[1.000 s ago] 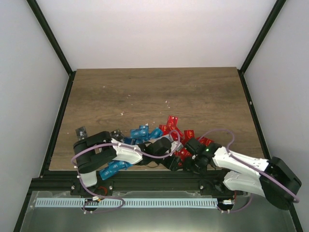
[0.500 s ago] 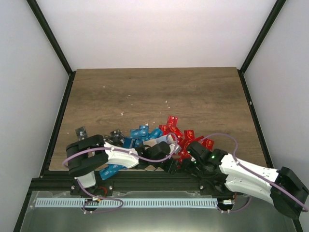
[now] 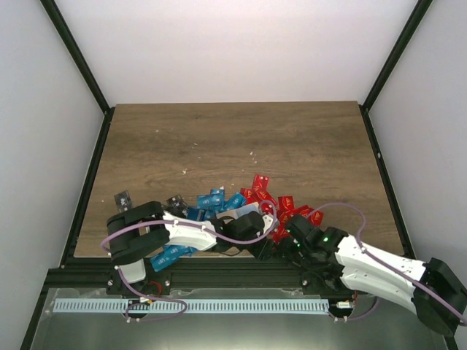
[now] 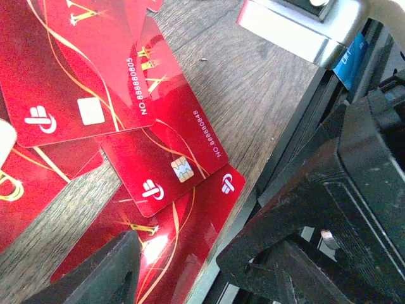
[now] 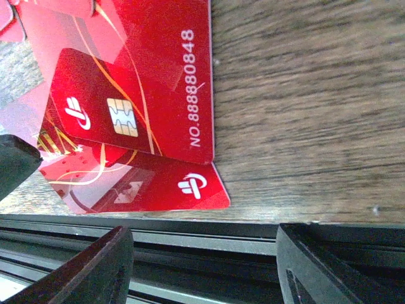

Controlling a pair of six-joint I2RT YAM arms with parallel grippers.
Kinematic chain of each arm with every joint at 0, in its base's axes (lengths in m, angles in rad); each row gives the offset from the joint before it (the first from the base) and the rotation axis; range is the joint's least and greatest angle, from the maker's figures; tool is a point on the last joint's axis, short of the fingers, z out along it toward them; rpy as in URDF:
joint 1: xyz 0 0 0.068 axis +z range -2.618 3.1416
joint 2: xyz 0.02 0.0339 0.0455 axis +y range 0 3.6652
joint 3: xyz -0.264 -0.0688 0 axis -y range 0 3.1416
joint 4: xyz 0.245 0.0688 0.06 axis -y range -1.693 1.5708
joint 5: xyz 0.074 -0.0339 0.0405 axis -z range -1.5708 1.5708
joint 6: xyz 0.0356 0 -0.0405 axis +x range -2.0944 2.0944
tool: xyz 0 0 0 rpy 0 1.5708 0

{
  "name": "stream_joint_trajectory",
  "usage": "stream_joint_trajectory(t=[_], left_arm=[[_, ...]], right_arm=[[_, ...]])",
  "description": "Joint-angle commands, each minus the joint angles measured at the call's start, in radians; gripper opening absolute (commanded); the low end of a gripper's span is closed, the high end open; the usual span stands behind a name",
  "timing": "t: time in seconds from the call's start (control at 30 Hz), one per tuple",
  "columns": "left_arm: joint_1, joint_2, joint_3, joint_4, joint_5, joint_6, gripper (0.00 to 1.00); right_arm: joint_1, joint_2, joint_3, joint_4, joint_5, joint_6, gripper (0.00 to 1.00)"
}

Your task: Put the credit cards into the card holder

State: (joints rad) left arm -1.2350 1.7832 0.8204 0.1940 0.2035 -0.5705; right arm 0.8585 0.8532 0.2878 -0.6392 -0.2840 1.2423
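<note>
Many credit cards (image 3: 259, 182) heaped at the counter's (image 3: 292, 138) near edge.
Blue ones lie left, red right; left gripper (image 4: 183, 269) and right gripper (image 5: 202, 253) hang just above red cards by the edge, each with jaws wide and nothing between them.

Red cards (image 3: 286, 205): overlapping heap lying flat by the table's (image 3: 306, 138) near edge, right of centre
Blue cards (image 3: 217, 199): loose cluster just left of the red
Black card (image 3: 122, 198): apart, far left
Chip card (image 4: 171, 158): face up, gold swirls, white logo and number
Card holder: cannot tell
</note>
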Motion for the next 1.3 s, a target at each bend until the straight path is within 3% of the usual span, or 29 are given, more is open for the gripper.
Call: stream_joint_trajectory(t=[0.0, 0.3, 0.53, 0.77, 1.07, 1.27], left_arm=[[-0.001, 0.061, 0.017, 0.006, -0.116, 0.037, 0.59], [0.015, 0.045, -0.017, 0.027, -0.189, 0.08, 0.63], [0.044, 0.016, -0.084, 0.085, -0.154, 0.071, 0.58], [0.05, -0.022, -0.14, 0.133, -0.144, 0.063, 0.52], [0.059, -0.173, -0.219, 0.152, -0.079, 0.055, 0.53], [0.058, -0.105, -0.163, 0.159, -0.048, 0.098, 0.53]], right_arm=[[0.005, -0.042, -0.013, 0.113, -0.065, 0.034, 0.65], [0.005, -0.115, -0.038, 0.121, -0.041, 0.049, 0.67], [0.005, -0.13, -0.041, 0.08, -0.002, 0.078, 0.7], [0.006, -0.121, -0.047, 0.051, 0.022, 0.107, 0.64], [0.005, -0.141, -0.063, 0.042, 0.037, 0.138, 0.62], [0.005, -0.137, -0.072, 0.052, 0.019, 0.135, 0.62]])
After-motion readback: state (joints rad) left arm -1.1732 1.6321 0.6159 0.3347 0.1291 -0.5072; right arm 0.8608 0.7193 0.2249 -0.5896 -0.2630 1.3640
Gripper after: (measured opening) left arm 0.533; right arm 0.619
